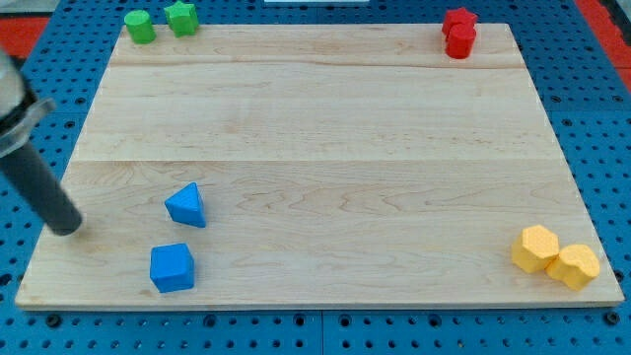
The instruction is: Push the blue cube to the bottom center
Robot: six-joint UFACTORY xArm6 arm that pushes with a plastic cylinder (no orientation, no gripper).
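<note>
The blue cube (172, 267) sits near the bottom left of the wooden board (325, 148). A blue triangular block (186, 205) lies just above it, apart from it. My tip (67, 229) rests at the board's left edge, to the left of both blue blocks and a little above the cube's level, touching neither. The dark rod slants up to the view's upper left.
A green cylinder (140, 27) and a green star (182, 18) stand at the top left. Two red blocks (458, 33) stand together at the top right. Two yellow blocks (554, 256) touch at the bottom right. A blue pegboard (592, 89) surrounds the board.
</note>
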